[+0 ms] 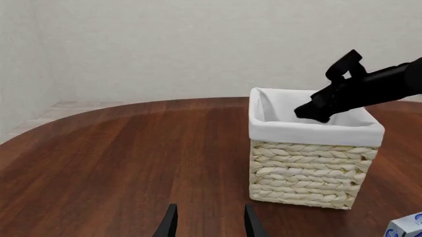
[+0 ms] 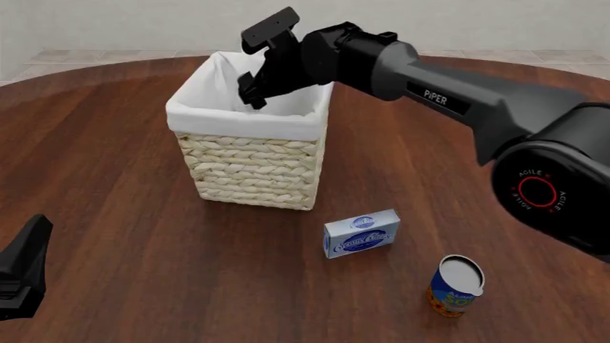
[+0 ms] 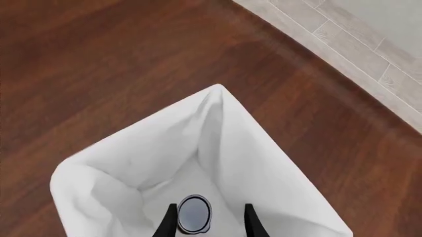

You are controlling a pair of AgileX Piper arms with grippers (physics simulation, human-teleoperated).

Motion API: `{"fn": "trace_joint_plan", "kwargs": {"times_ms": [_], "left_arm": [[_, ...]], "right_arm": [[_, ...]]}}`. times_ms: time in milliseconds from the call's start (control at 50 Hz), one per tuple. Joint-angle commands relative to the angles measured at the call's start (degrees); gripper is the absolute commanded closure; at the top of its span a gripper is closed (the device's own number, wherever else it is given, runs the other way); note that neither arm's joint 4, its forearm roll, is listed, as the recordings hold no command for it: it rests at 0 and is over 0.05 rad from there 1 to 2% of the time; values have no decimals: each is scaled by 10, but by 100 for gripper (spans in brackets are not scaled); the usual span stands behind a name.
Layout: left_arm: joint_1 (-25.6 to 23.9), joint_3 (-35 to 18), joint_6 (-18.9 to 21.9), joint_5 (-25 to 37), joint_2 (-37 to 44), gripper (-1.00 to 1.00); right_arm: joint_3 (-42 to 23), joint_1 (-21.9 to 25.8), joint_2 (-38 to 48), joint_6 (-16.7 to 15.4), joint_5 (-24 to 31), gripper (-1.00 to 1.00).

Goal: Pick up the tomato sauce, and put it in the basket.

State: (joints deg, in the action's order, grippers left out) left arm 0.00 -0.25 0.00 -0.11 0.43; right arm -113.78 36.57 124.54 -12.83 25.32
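The basket (image 2: 250, 168) stands at the table's middle back, cream wicker with a white lining; it also shows in the left wrist view (image 1: 310, 170) and from above in the right wrist view (image 3: 105, 177). My right gripper (image 2: 253, 94) hangs over the basket's opening, fingers open, and also shows in the left wrist view (image 1: 319, 114). In the right wrist view a small can's round top (image 3: 193, 215) lies inside the basket between and below the open fingers (image 3: 170, 222); its label is hidden, so I take it for the tomato sauce. My left gripper (image 1: 211, 210) is open and empty, low over bare table.
A blue-and-white box (image 2: 361, 234) lies in front of the basket, its corner in the left wrist view (image 1: 405, 226). A blue-and-orange can (image 2: 455, 286) stands at the front right. My left arm (image 2: 24, 268) rests at the front left edge.
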Motion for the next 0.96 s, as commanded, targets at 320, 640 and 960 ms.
{"fn": "trace_joint_plan", "kwargs": {"times_ms": [320, 640, 960], "left_arm": [[0, 0, 0, 0, 0, -100], [0, 0, 0, 0, 0, -100], [0, 0, 0, 0, 0, -100]], "right_arm": [[-4, -2, -47, -14, 14, -100], [34, 0, -98, -22, 6, -100], [82, 7, -156, -25, -2, -100]]}}
